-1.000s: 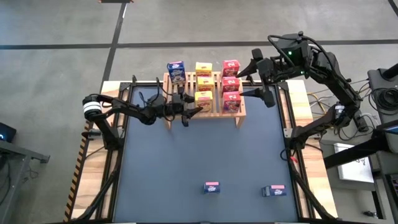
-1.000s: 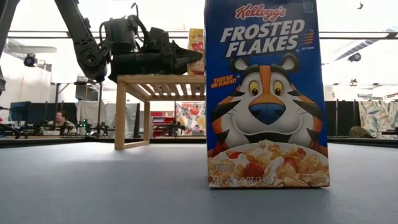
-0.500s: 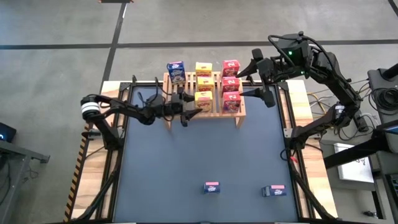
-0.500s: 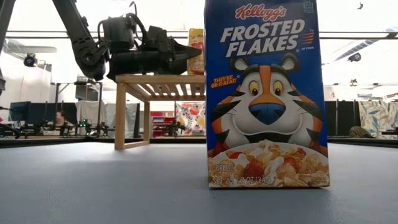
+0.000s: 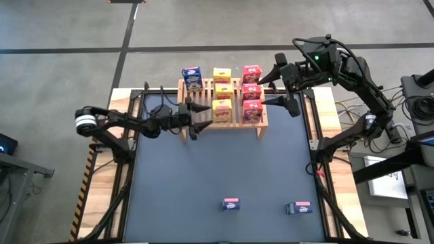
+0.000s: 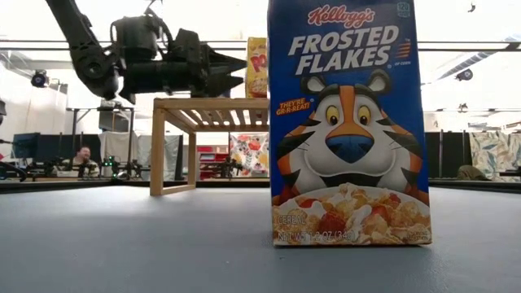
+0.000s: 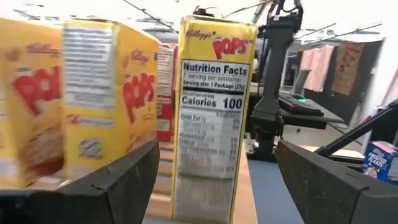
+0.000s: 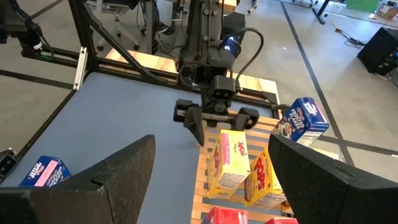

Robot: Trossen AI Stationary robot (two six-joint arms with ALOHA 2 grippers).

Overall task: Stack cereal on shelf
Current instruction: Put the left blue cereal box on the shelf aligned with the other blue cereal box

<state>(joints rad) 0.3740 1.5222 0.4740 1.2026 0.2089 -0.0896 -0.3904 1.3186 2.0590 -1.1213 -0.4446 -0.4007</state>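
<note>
The wooden shelf (image 5: 222, 123) stands at the table's far edge. On its slats stand one blue cereal box (image 5: 191, 78), three yellow (image 5: 222, 90) and three red (image 5: 251, 92). Two more blue boxes (image 5: 231, 203) (image 5: 298, 207) stand on the mat near the near edge; one fills the low view (image 6: 350, 122). My left gripper (image 5: 202, 116) is open, level at the shelf's left side. In the left wrist view its fingers flank the nearest yellow box (image 7: 211, 112) without touching. My right gripper (image 5: 266, 91) hangs open beside the red boxes.
Black frame rails (image 5: 129, 163) run along both long sides of the grey mat (image 5: 217, 169), which lies bare between the shelf and the two near boxes. Cables and equipment sit beyond the table's right edge (image 5: 407, 102). A person sits far behind the table (image 6: 79, 156).
My left gripper has drawn back level toward the table's left edge, away from the yellow boxes on the shelf, its fingers opening wider. The boxes have stayed put.
</note>
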